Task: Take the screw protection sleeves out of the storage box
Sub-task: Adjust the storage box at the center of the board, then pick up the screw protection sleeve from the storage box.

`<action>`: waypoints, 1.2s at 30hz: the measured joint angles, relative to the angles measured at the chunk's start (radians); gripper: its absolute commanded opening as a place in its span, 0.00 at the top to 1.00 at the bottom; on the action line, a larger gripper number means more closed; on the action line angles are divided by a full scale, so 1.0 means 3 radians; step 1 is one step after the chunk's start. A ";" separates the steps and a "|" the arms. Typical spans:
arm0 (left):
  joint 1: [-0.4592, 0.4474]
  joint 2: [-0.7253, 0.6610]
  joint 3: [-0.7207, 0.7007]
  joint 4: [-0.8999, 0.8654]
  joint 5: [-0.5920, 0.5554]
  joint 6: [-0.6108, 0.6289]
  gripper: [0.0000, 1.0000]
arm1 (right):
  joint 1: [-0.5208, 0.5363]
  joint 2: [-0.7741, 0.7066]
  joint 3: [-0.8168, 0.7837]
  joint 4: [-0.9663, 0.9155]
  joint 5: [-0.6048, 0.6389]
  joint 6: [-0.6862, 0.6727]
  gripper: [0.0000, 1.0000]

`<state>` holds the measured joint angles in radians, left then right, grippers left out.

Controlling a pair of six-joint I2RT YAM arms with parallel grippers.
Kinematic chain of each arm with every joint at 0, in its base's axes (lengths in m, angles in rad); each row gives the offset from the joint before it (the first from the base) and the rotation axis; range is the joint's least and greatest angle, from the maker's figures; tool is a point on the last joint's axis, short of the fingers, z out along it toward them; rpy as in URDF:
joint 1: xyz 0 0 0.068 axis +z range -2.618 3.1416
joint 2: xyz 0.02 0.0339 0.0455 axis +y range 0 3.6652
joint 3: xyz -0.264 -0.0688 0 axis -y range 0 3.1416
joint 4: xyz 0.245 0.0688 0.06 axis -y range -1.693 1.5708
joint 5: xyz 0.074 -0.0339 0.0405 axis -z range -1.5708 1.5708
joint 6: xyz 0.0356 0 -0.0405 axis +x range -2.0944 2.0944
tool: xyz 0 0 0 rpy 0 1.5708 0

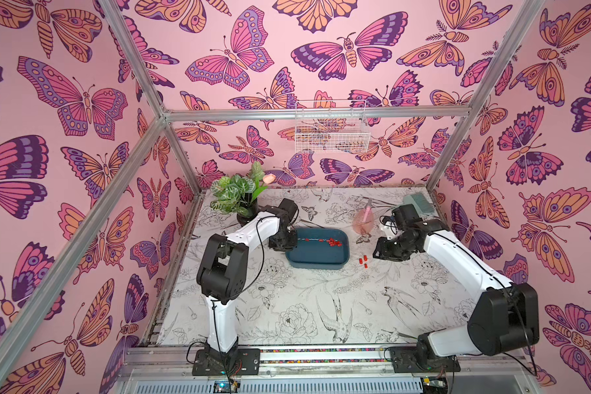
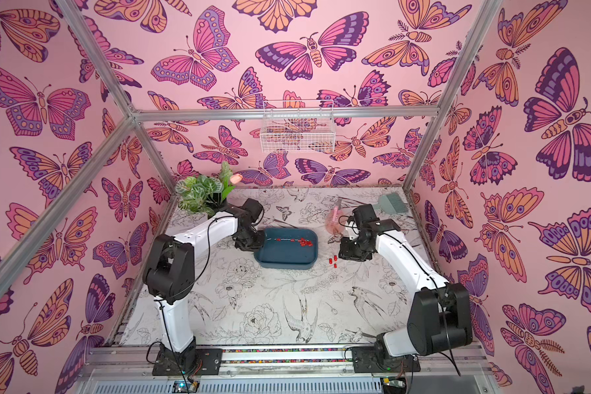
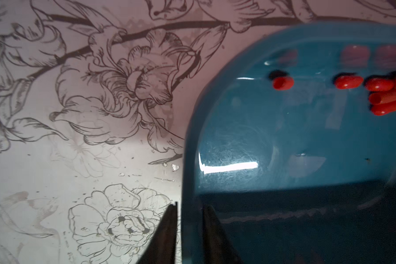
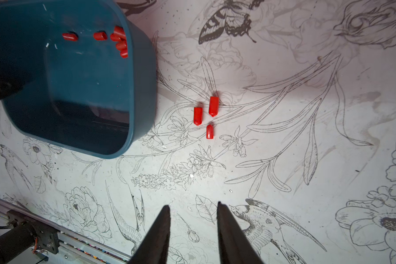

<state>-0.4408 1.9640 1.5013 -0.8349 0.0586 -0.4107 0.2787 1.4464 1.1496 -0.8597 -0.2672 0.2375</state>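
Three red caps (image 4: 212, 106) lie on the bench (image 4: 284, 160) just right of the box (image 4: 144, 91), remaining caps (image 4: 120, 43) along its far wall; the right hand (image 4: 193, 204), released and empty, should pinch one outlier squarely; left hand (image 3: 190, 204) released astride the left wall.

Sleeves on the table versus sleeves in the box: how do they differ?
The sleeves on the table number three; the sleeves in the box are more. The sleeves on the table lie apart, roughly parallel; the sleeves in the box mostly clump near one storage box wall, a few strung out singly. All are small, red, lying flat.
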 measured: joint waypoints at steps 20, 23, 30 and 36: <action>-0.0322 -0.2135 -0.2169 0.1587 -0.0528 -0.0251 0.43 | 0.0933 0.0481 0.1381 -0.0354 0.0632 0.0086 0.39; -0.0320 -0.2501 -0.2502 0.1877 -0.0601 -0.0370 0.43 | 0.1086 0.0785 0.1713 -0.0417 0.0741 0.0104 0.45; -0.0320 -0.2693 -0.2969 0.2459 -0.0632 -0.0734 0.49 | 0.1338 0.1500 0.2328 -0.0506 0.0875 0.0202 0.49; -0.0318 -0.2539 -0.2965 0.2646 -0.0537 -0.0782 0.50 | 0.1490 0.2064 0.2787 -0.0524 0.0903 0.0317 0.50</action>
<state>-0.5362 1.2022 0.6117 -0.0410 -0.1024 -0.6453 0.7258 2.0655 1.9858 -1.0168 0.0036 0.3325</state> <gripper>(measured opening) 0.503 0.497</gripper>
